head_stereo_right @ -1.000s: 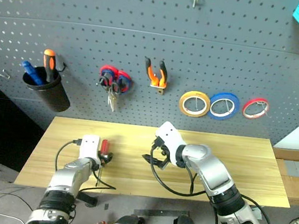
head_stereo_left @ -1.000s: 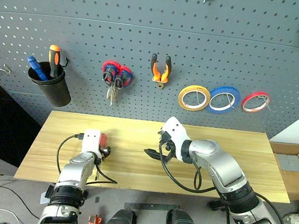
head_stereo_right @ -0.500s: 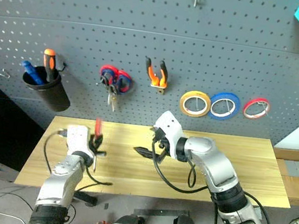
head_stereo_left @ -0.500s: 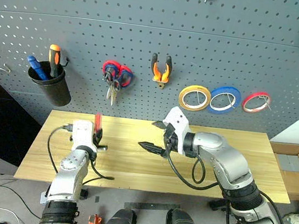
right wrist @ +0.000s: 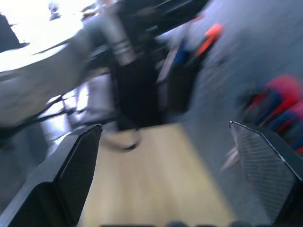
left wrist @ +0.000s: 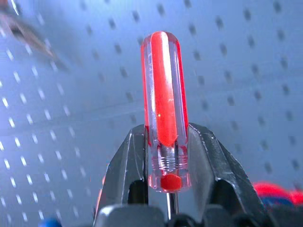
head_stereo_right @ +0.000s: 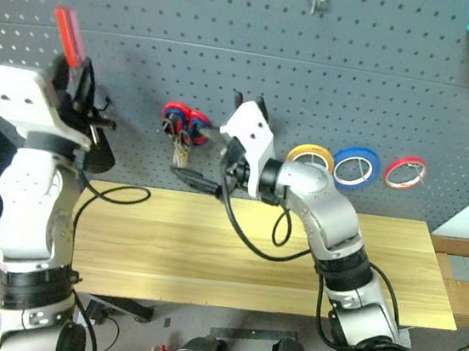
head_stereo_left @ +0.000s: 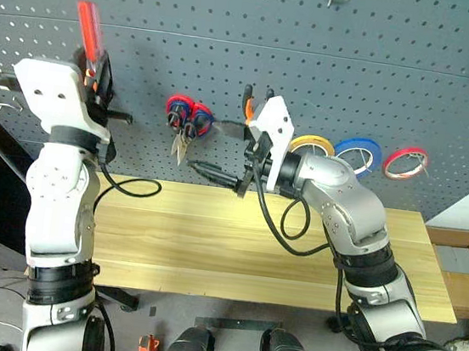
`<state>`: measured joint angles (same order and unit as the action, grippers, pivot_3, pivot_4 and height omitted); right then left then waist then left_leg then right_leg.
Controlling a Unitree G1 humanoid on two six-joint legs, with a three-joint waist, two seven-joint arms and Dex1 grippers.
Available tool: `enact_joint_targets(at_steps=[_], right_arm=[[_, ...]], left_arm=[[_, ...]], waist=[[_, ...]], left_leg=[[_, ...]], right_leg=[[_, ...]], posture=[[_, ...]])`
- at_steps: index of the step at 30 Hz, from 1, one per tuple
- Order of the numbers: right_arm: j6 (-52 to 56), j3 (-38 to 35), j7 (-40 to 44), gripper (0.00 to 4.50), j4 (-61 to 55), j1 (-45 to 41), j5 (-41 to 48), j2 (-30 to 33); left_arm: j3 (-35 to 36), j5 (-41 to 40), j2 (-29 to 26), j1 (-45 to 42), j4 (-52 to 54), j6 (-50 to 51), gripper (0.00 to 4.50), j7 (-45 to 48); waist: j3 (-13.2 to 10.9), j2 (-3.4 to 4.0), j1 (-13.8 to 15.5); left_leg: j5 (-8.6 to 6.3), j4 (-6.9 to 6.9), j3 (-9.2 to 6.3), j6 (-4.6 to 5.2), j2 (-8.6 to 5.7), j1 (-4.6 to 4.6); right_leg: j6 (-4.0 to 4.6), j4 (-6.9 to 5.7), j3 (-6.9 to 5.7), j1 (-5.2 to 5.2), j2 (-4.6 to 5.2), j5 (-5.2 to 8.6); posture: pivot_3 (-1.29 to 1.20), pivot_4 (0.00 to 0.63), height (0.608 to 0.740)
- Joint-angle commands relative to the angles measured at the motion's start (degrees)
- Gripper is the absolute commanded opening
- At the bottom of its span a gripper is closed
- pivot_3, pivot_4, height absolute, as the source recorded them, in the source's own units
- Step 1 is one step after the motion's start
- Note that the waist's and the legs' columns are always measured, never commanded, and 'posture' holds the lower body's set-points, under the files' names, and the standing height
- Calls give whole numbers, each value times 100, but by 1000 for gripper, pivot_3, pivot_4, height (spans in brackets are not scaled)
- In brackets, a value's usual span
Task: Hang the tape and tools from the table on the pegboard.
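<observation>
Pegboard (head_stereo_left: 236,22): one large dark grey panel with rows of small holes, standing behind the worktop; it carries the hung things.
Worktop (head_stereo_left: 261,239): one light wooden top; I see no tape or tool lying on it.
Left gripper (left wrist: 169,137): its jaws are closed on the lower end of the screwdriver handle, and it is raised in front of the pegboard, near the black cup.
Right gripper (head_stereo_left: 225,151): its jaws stand wide apart and hold nothing; it points sideways, close to the hung scissors.
Black cup (head_stereo_right: 99,146): one, on the pegboard, mostly hidden behind the left arm.
Tape rings: three on hooks, one yellow tape (head_stereo_left: 313,143), one blue (head_stereo_left: 359,149), one red (head_stereo_left: 404,161).
Scissors (head_stereo_left: 184,122): I see red and blue handles at one hook with blades hanging down; whether a second pair hangs there I cannot tell.
Pliers (head_stereo_left: 248,105): one pair, orange and black, on the pegboard, partly covered by the right arm.
Screwdriver (left wrist: 164,94): one, with a slim clear red handle pointing up from the jaws.
Handling of the screwdriver: probably light and stiff; the smooth plastic handle can slip or turn, so a hold low on the handle, near the shaft, seems good.
Place for it: probably the cup, shaft down.
</observation>
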<state>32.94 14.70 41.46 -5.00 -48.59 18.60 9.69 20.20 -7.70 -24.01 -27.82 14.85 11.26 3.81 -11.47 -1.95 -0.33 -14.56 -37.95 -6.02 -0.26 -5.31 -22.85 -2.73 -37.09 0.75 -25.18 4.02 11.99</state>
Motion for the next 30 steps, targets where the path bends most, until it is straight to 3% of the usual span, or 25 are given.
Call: enact_joint_targets(at_steps=[1,12,20,26,30], right_arm=[[-280,19,55,4500,2,-58,-94,-36],[-366,110,31,4500,27,-17,-263,-66],[-287,78,25,4500,-82,-24,-250,-54],[-223,97,28,4500,-162,-4,-242,-23],[-222,100,30,4500,-151,-5,-257,-4]], left_arm=[[187,99,-255,-315,-310,-339,798,-67],[399,187,-935,-969,-2161,-1564,798,71],[471,366,-1062,-810,-3357,-2630,798,-133],[400,346,-911,-890,-3614,-2920,798,-325],[306,224,-974,-789,-3533,-2600,798,-78]], waist=[[3,-4,23],[13,-15,30],[24,-33,23],[25,-35,2],[27,-37,-3]], left_leg=[[0,0,0,0,0,0],[5,1,0,-9,2,-2],[6,0,0,-9,0,-4],[5,0,2,-9,1,-3],[6,-1,2,-9,1,-4]], right_leg=[[0,2,0,0,0,0],[7,-3,0,-8,-4,-5],[7,-2,0,-9,-3,-6],[7,-4,2,-10,-3,-6],[7,-6,1,-10,-2,-6]], posture=[[74,131,740],[63,116,740],[49,118,740],[36,117,740],[35,119,740]])
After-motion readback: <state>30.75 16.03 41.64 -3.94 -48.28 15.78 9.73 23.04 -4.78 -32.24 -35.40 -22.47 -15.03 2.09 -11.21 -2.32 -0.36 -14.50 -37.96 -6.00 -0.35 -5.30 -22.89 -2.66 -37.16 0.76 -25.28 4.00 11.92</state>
